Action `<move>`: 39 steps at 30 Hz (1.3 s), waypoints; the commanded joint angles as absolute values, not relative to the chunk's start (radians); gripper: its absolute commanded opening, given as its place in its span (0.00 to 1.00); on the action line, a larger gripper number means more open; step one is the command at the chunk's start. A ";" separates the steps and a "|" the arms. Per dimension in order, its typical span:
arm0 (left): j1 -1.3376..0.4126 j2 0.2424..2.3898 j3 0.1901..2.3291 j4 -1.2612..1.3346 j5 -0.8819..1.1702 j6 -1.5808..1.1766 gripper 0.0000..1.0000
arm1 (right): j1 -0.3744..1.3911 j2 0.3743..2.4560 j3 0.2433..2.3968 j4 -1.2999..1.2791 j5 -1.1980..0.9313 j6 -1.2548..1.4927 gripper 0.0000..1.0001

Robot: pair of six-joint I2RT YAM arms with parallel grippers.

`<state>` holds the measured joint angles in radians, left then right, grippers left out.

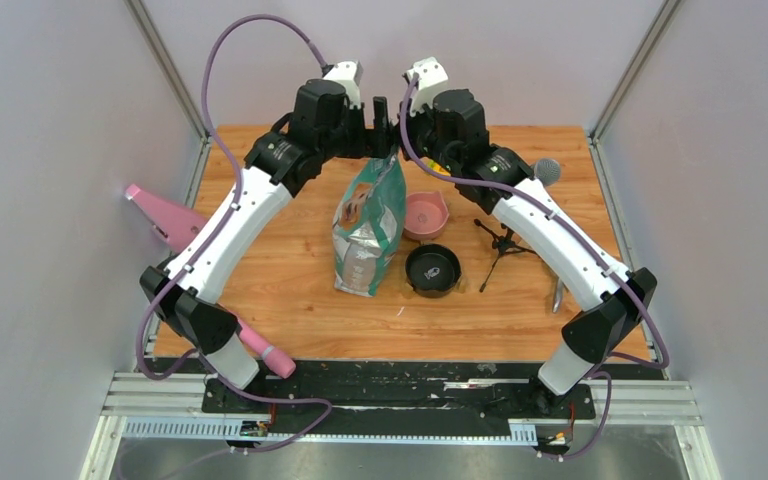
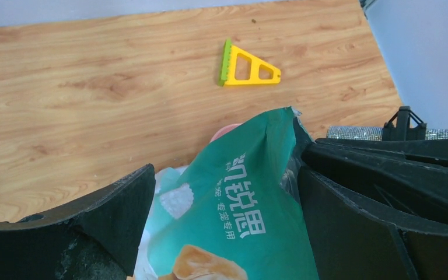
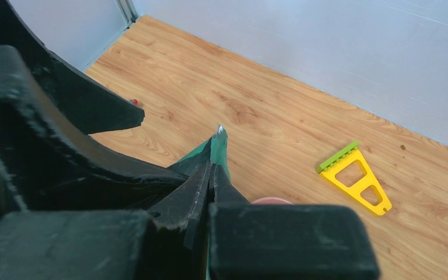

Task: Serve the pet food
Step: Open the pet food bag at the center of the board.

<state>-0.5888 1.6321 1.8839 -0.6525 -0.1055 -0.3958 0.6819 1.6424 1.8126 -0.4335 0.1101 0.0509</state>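
Note:
A teal-green and white bag (image 1: 368, 230) printed with a golden dog stands upright in the middle of the table. The pet food itself is hidden inside it. My left gripper (image 2: 227, 175) is open, its fingers (image 2: 122, 204) straddling the bag's upper part (image 2: 239, 210) without pinching it. My right gripper (image 3: 212, 166) is shut on the bag's top edge (image 3: 220, 143), holding the thin flap between its pads. In the top view both grippers meet above the bag's top, the left gripper (image 1: 375, 130) beside the right gripper (image 1: 401, 138).
A pink bowl (image 1: 425, 213) and a black bowl (image 1: 432, 268) sit just right of the bag. A yellow and green triangular tool (image 2: 248, 64) lies behind it. A small black tripod (image 1: 500, 245) and a glittery grey ball (image 1: 547, 170) are at the right. A pink object (image 1: 165, 215) lies at the left edge.

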 commanded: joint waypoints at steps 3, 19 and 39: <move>-0.592 1.686 1.965 -0.724 -0.104 -0.424 1.00 | 0.680 1.589 1.815 -0.362 0.086 0.052 0.00; -0.602 1.923 2.327 -1.135 -0.277 -0.297 0.41 | 0.680 1.546 1.769 -0.287 0.077 -0.083 0.00; -0.602 1.601 2.226 -0.972 -0.324 -0.111 0.00 | 0.618 1.612 1.860 -0.429 -0.220 0.091 0.00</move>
<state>-0.6407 1.7813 2.2173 -1.0145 -0.2306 -0.1448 0.6727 1.6150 1.7729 -0.3893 -0.0669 -0.0193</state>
